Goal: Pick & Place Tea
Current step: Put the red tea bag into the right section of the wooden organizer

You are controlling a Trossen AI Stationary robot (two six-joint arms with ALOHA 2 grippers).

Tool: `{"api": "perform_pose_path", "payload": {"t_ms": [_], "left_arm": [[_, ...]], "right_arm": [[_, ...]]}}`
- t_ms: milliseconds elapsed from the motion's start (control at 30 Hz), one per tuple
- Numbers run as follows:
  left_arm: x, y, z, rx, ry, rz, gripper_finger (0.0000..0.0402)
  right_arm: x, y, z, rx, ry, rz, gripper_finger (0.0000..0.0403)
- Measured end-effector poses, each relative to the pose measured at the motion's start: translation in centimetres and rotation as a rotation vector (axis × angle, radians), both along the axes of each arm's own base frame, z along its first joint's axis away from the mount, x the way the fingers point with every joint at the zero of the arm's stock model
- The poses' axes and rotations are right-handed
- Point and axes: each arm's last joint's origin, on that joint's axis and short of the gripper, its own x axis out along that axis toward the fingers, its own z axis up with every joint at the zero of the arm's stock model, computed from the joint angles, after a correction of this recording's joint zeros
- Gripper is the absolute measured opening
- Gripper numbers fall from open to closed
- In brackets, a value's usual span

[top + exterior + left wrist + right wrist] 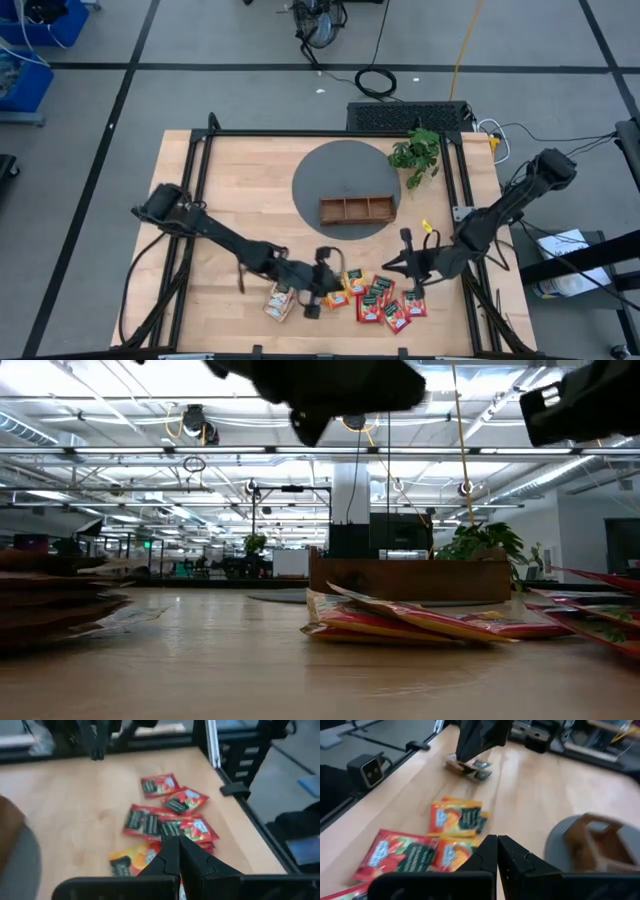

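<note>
While both arms are held low over the near part of the table (240, 180), the tea (385, 298) is seen scattered on the wood in front of the wooden tray (357, 209), between the tray and the near table edge. Red and orange sachets are overlapped in a loose cluster there, and a pale beige pair (280, 302) is set apart, farther from the tray, beside the left arm's end. Exact sachet counts cannot be made out because of the overlap.

The left gripper (322, 283) is poised above the table just beside the orange sachets, nearer the tray than the beige pair; in its wrist view the fingers (172, 857) are pressed together with nothing seen between them, and part of an orange sachet (131, 859) is covered by them. The right gripper (404, 262) is hung over the table between the tray and the red sachets, its fingers likewise closed and empty in its wrist view, where the tray is blurred and cut off. In the low view, both grippers are cropped at the upper edge, and the tray is partly hidden behind a stack of sachets (420, 622). A small plant (418, 155) is stood behind the tray.
</note>
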Motion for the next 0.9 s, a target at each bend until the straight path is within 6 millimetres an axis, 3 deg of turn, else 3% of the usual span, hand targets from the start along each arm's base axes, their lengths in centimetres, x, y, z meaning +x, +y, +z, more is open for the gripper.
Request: {"api": "perform_pose_path", "payload": {"t_ms": [133, 267, 500, 633, 900], "left_arm": [[2.3, -1.1, 0.2, -0.06, 0.032, -0.081, 0.002], [3.6, -1.9, 0.3, -0.096, 0.034, -0.15, 0.0024], [4.2, -2.3, -0.3, -0.116, 0.063, -0.165, 0.0005], [4.1, -2.2, -0.5, -0.108, 0.085, -0.162, 0.0014], [4.0, -2.1, -0.7, -0.097, 0.109, -0.154, 0.0036]], "right_arm": [[-0.2, 0.3, -0.8, 0.078, 0.049, 0.009, 0.0017], [-0.2, 0.7, -2.0, 0.181, 0.152, 0.037, 0.0061], [0.2, 1.3, -3.6, 0.312, 0.271, 0.0, 0.0177], [0.2, 1.3, -3.7, 0.392, 0.311, -0.036, 0.0225], [0.3, 0.9, -4.4, 0.487, 0.393, -0.126, 0.0247]]}}
